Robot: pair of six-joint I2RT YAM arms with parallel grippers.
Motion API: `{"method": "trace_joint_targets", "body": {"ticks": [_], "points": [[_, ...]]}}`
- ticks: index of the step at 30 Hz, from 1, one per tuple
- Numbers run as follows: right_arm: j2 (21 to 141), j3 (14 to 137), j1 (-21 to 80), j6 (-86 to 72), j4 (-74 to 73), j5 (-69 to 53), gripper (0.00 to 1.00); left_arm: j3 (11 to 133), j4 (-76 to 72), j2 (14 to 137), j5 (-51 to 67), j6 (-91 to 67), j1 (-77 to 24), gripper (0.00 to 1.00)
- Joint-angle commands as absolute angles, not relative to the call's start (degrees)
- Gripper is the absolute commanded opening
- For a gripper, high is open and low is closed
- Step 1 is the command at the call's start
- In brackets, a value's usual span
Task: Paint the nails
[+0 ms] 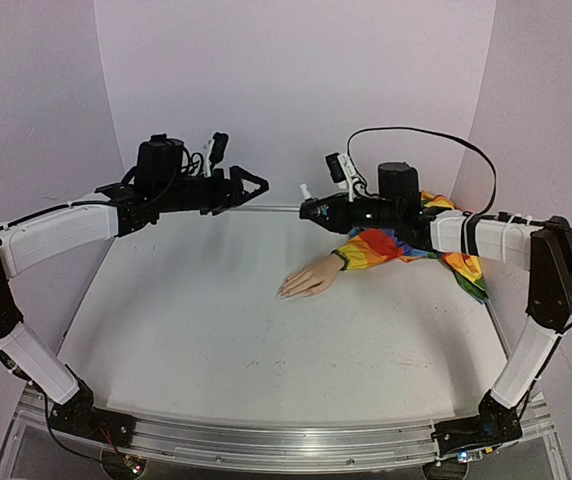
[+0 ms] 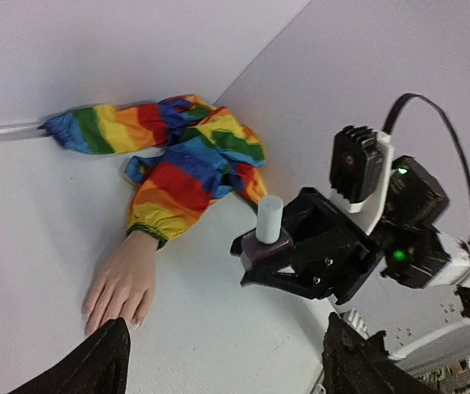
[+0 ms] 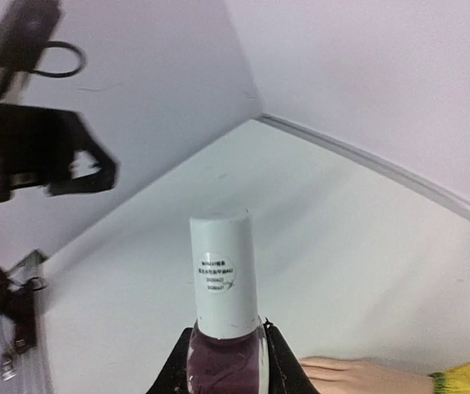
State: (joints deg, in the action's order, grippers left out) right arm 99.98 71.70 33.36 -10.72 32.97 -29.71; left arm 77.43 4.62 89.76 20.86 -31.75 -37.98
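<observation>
The pale mannequin hand [image 1: 311,279] lies palm down mid-table, its rainbow sleeve [image 1: 398,245] trailing to the back right. Its nails [image 1: 284,292] point left and are too small to make out from above. In the left wrist view the hand [image 2: 124,279] shows with one pale nail [image 2: 136,322] beside my own dark finger. My right gripper [image 1: 313,209] hovers above and behind the hand, shut on a dark purple polish bottle [image 3: 223,357] with a white cap [image 3: 220,267]. My left gripper [image 1: 253,186] hangs open and empty, facing the bottle [image 2: 266,238] from the left.
Lilac walls close in the table [image 1: 216,330] at the back and both sides. The sleeve's loose end [image 1: 466,272] bunches near the right wall. The right arm's black cable [image 1: 436,138] arcs above its wrist.
</observation>
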Motion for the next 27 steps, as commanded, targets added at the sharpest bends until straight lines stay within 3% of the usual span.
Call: {"method": "trace_joint_targets", "body": {"ticks": [1, 7, 10, 24, 27], "points": [[94.9, 70.3, 34.9, -21.5, 47.2, -62.3, 0.00, 73.9, -17.8, 85.5, 44.7, -32.7, -36.9, 0.83], [94.6, 68.4, 35.0, -32.2, 60.4, -68.2, 0.00, 76.4, -24.4, 88.0, 52.3, -35.5, -39.2, 0.83], [95.1, 69.0, 35.1, -33.8, 62.4, -68.9, 0.00, 79.7, -24.5, 90.4, 53.9, -35.1, -41.2, 0.77], [93.3, 67.8, 35.1, -31.4, 63.5, -67.5, 0.00, 84.1, -24.3, 95.2, 53.2, -35.6, -42.9, 0.27], [93.1, 67.6, 35.1, -29.4, 62.5, -64.7, 0.00, 84.6, -22.3, 95.4, 51.9, -34.0, -43.5, 0.11]]}}
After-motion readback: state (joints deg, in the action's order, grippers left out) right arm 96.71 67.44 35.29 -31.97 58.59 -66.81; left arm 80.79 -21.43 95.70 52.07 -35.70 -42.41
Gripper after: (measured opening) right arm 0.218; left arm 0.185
